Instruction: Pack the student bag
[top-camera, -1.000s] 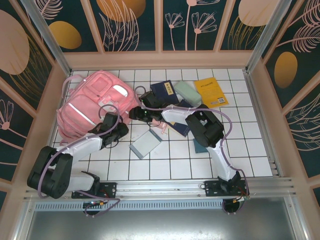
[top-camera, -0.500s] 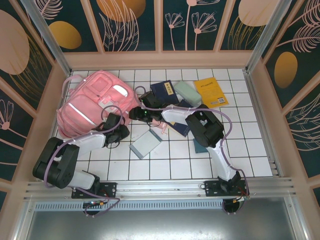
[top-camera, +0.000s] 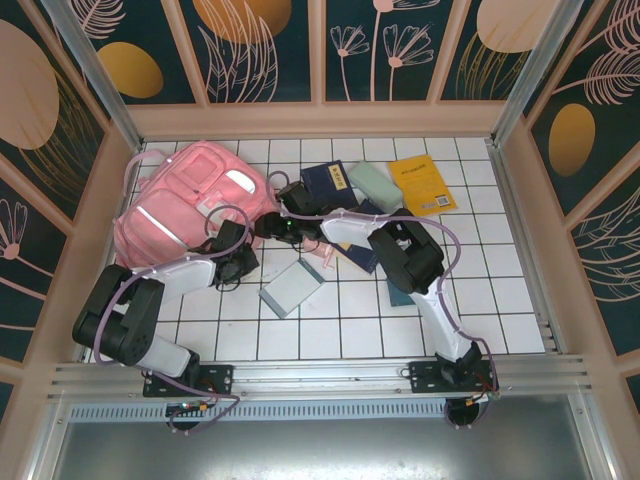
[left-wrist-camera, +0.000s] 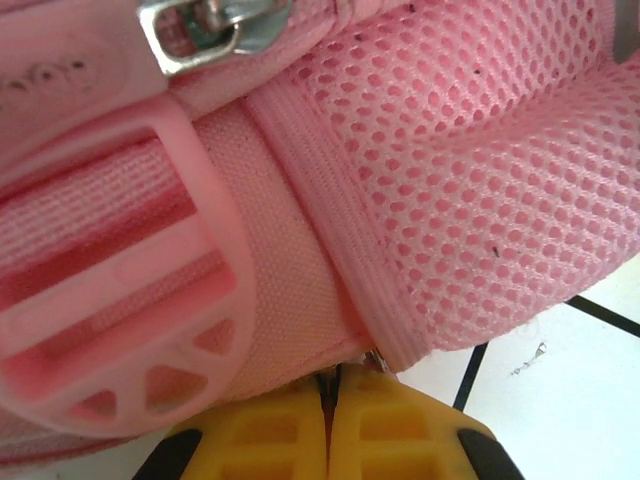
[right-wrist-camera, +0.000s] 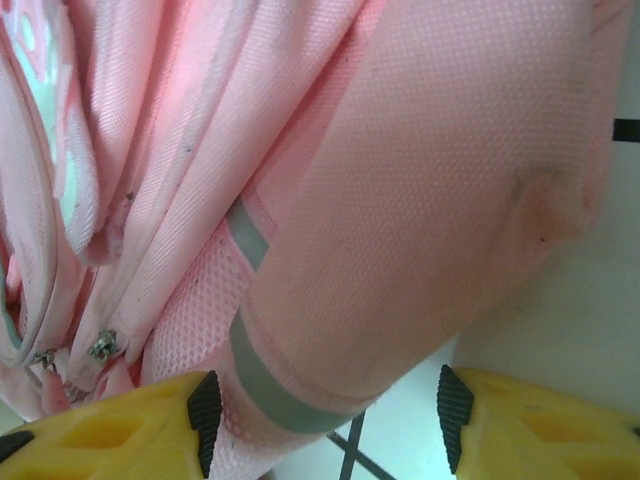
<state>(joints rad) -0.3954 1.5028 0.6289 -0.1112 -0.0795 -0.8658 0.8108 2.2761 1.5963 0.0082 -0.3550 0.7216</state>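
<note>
**Left gripper**: yellow fingers closed, pads meeting with only a hairline seam. The tips sit against the lower trim of the student bag, beside a pink plastic buckle. There is a glint of metal at the tips; whether anything thin is nipped there cannot be told.

**Right gripper**: fingers spread wide, holding nothing. A rounded corner of the bag lies between them, with a grey reflective strip close to the left finger.

**Student bag:** lies flat at the far left of the tiled table, front pockets up, with both grippers at its near-right edge.

**Handling (a judgement):**
- Soft, limp fabric, probably light while unfilled.
- Likely to fold and sag rather than lift as one body.
- The mesh and the smooth panels may bunch or slip under the pads.

**Best holds (a judgement):**
- The webbing strap or the seam binding.
- The metal zip pull, for opening.
- One arm steadies the edge while the other draws the zip.

**Loose stock, not yet packed:** dark blue book, pale green case, yellow book and grey notebook, all on the tiles to the bag's right.
</note>
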